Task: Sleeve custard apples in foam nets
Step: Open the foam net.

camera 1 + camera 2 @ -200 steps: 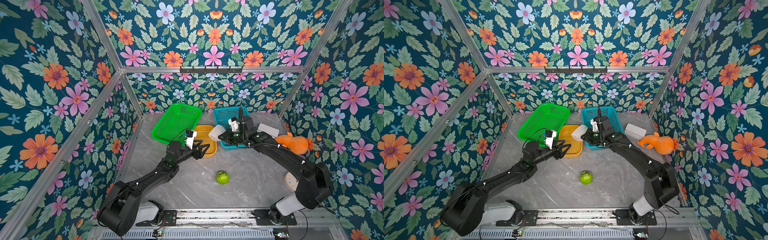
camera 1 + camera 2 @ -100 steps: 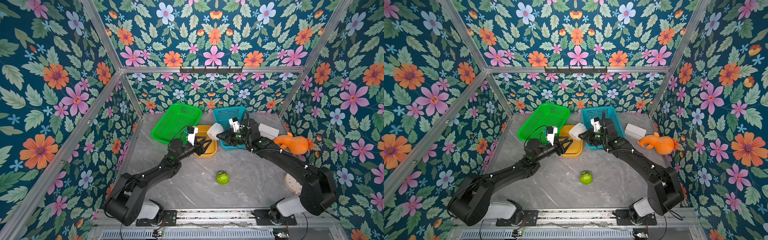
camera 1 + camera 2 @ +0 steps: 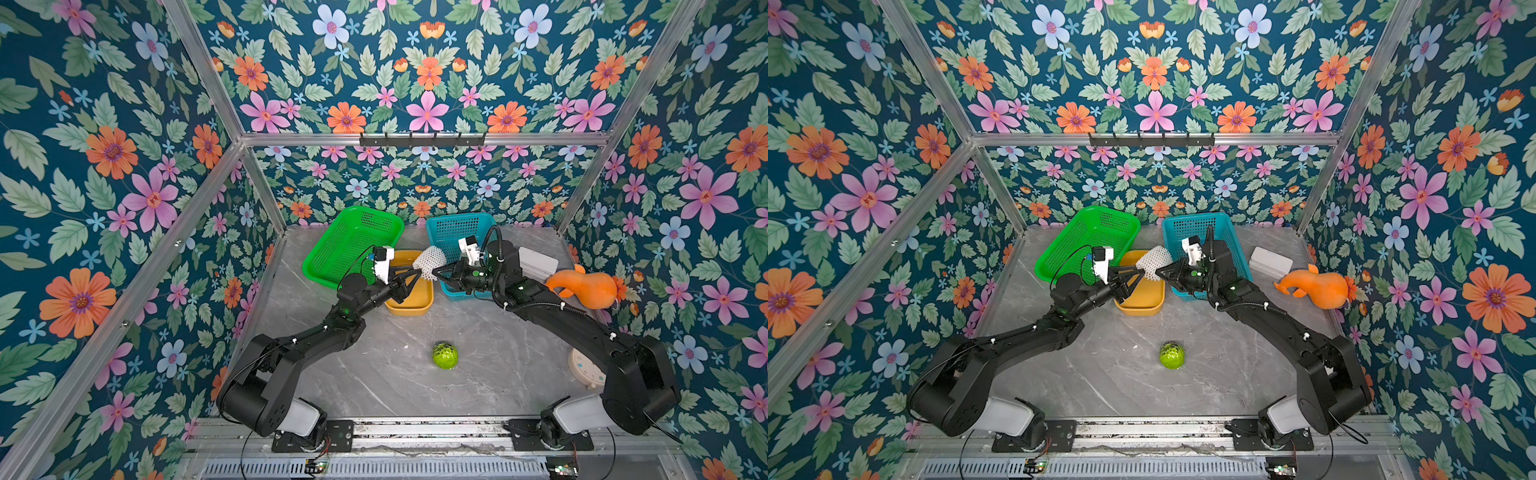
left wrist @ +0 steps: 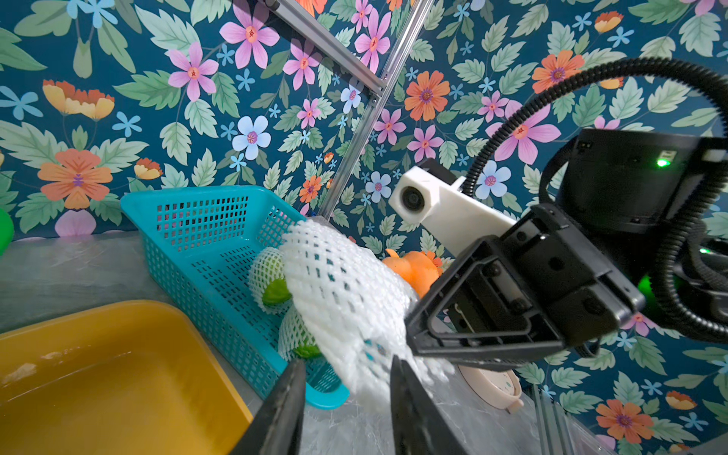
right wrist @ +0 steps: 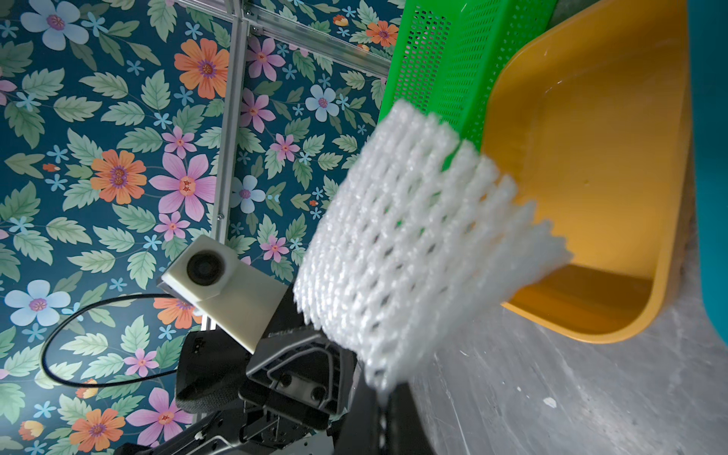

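Roughly two-thirds done, judged from the layout. Two small yellow-green custard apples already sleeved in white mesh are seen through the wall of the teal perforated plastic basket in the left wrist view. One bare, bumpy yellow-green custard apple is left on the grey marble tabletop, well apart from both arms. A third white foam mesh net is held aloft between the yellow plastic tub and the basket. One edge is pinched by the right end effector, jaws fully closed on it. The left end effector is set astride the opposite edge, jaws partly apart; no firm grip is confirmed. Remaining: net to be stretched open, last fruit to be sleeved.
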### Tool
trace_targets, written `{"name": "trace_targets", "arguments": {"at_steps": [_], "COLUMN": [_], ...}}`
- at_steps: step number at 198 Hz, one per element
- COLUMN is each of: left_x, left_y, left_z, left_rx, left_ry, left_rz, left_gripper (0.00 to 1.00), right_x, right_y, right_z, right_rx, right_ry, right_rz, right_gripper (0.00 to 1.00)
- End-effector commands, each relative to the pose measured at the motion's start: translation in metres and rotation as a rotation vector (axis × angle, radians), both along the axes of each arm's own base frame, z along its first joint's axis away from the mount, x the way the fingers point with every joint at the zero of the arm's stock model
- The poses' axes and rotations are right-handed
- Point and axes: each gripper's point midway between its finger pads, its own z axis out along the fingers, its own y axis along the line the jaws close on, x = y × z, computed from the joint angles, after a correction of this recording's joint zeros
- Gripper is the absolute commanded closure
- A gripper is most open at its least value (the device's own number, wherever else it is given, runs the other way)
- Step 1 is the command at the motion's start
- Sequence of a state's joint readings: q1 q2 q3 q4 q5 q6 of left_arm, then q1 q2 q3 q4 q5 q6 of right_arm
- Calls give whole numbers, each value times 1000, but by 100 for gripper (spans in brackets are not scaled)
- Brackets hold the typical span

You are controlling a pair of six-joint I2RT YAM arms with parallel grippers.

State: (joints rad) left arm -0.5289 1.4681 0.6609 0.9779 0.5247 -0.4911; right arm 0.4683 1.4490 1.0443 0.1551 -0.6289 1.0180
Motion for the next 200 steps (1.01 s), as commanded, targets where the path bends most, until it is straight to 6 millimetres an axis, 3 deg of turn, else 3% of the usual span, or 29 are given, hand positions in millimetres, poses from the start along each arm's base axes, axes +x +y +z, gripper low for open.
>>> {"name": "trace_targets", "arguments": {"at_steps": [1,67,92,108,124,131,145,148,159,167,174,200], "left_x": [0,0,-3,-5,-4,-4,0,1,6,11,16,24], "left_y": [-1,-8,-11,-12,-12,-12,-10,-9,-7,-4,-1,7], "left_z": [13,21,22,22,19,18,14,12,8,3,-2,-8], "left_rx": [-42,-69,-72,-72,-65,-62,-46,-39,-17,8,35,90], "left_ry": [-35,-42,-40,-34,-27,-21,-4,2,23,53,78,121], "left_rz": [-14,-61,-87,-102,-100,-97,-72,-63,-32,5,39,110], "left_gripper": [61,67,80,100,100,100,100,100,100,100,100,100], "right_x": [-1,-1,1,3,5,6,6,6,5,5,4,-1], "right_y": [3,6,6,5,4,3,0,-1,-10,-19,-28,-55], "right_z": [16,9,5,3,1,0,-3,-4,-9,-10,-11,-12], "right_rx": [47,51,45,38,28,21,-19,-32,-102,-157,-210,-373], "right_ry": [-32,-18,-13,-14,-13,-13,-13,-18,-23,-42,-62,-129], "right_rz": [14,31,21,12,1,-2,-12,-14,-45,-77,-105,-164], "right_gripper": [98,98,98,98,96,91,64,63,39,28,24,25]}}
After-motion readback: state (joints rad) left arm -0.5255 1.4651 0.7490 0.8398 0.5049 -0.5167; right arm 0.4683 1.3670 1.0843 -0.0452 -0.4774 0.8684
